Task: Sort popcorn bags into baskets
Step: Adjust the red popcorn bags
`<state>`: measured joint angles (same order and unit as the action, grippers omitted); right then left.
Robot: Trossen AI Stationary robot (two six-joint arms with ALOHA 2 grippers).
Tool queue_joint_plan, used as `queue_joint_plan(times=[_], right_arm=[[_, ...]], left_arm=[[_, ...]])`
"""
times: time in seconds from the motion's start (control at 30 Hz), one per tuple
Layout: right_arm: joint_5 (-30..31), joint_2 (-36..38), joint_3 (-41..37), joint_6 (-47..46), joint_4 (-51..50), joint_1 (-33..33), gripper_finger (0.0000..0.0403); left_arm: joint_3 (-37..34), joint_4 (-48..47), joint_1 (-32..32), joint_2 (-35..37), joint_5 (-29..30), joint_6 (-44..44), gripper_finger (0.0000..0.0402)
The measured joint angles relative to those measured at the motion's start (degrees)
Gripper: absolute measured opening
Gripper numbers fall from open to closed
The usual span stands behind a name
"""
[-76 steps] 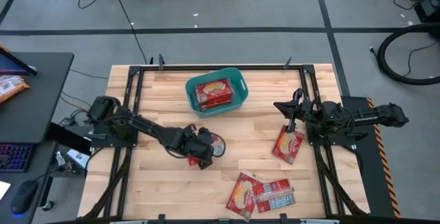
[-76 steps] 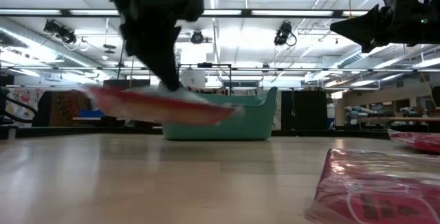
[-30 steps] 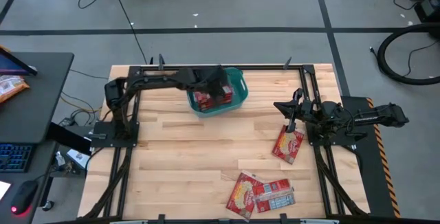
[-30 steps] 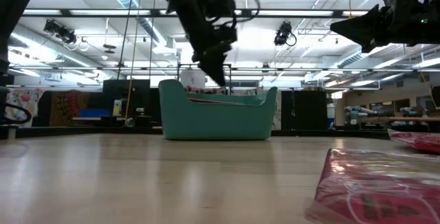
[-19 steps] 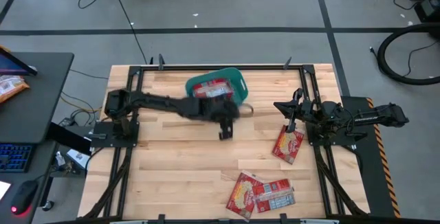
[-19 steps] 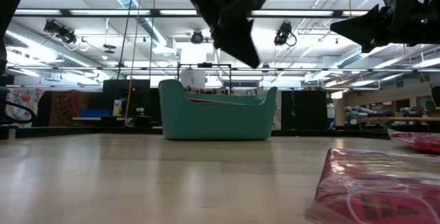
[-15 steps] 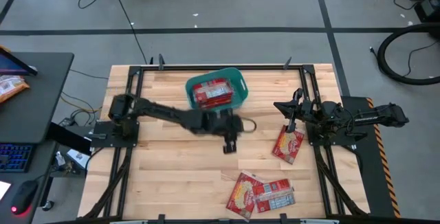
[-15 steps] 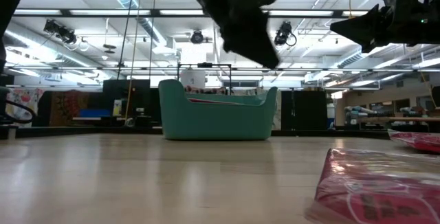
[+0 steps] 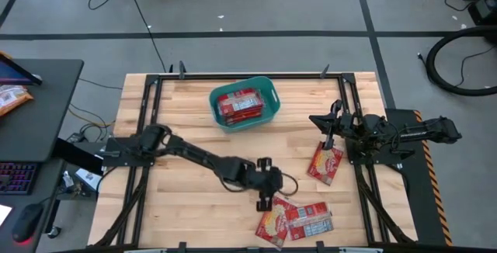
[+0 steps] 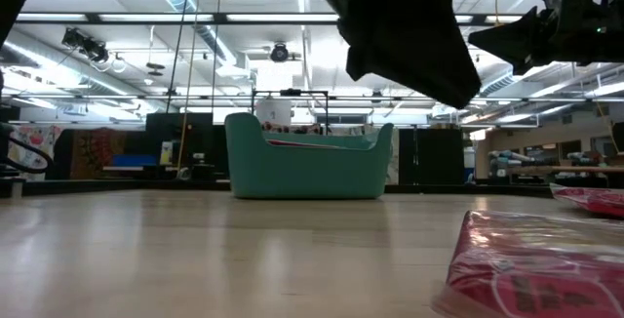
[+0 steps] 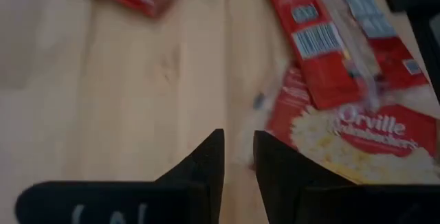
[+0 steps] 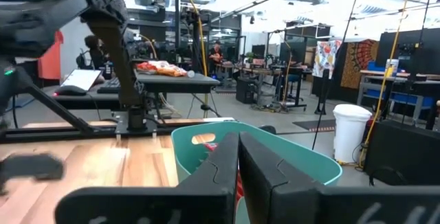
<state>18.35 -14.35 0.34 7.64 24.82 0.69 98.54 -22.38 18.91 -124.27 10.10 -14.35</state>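
Note:
The teal basket (image 9: 268, 91) stands near the table's far edge, with red popcorn bags (image 9: 238, 104) lying in it; it also shows in the low view (image 10: 307, 167) and in the right wrist view (image 12: 282, 157). A cluster of bags (image 9: 293, 220) lies by the near edge, one of them showing its grey-white back (image 9: 314, 223). A single bag (image 9: 326, 162) lies at the right. My left gripper (image 9: 262, 202) hovers just left of the cluster, narrowly open and empty; its wrist view shows the bags (image 11: 357, 117) right ahead of its fingertips (image 11: 238, 140). My right gripper (image 9: 317, 119) waits shut at the right side.
The single bag lies just near-side of my right gripper. In the low view one bag (image 10: 536, 269) fills the near right corner and another (image 10: 590, 199) lies behind it. Bare wood (image 9: 186, 206) stretches between the basket and the near edge, on the left half.
My left gripper has swung from over the basket toward the table's near edge and to the right, dropping lower until it hangs beside the bag cluster. The bags on the table and the basket have stayed where they were.

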Motion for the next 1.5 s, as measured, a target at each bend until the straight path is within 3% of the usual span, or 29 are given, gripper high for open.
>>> queue_joint_plan(times=[0.33,0.67,0.8,1.03,1.23,1.5], right_arm=[[0.02,0.0,0.0,-0.02,-0.03,-0.02,0.002],[0.02,0.0,0.02,-0.02,0.05,-0.02,0.002],[0.0,0.0,0.0,-0.02,0.01,-0.02,0.002],[0.0,0.0,0.0,-0.02,0.0,-0.02,0.002],[0.01,0.0,0.02,-0.02,-0.02,-0.01,0.002],[0.01,0.0,0.01,-0.01,-0.03,-0.02,0.002]], left_arm=[[4.68,0.76,3.72,-6.37,-6.56,2.91,0.0073],[4.63,2.05,4.12,-11.09,-7.23,4.33,0.0073],[4.98,-5.05,3.22,-11.11,-4.17,1.44,0.0073],[4.94,-19.13,-0.15,-10.3,7.2,-2.43,0.0073],[4.23,-28.25,-1.59,-6.46,8.79,-7.03,0.0073],[4.3,-22.33,3.68,-2.16,9.98,-5.43,0.0073]])
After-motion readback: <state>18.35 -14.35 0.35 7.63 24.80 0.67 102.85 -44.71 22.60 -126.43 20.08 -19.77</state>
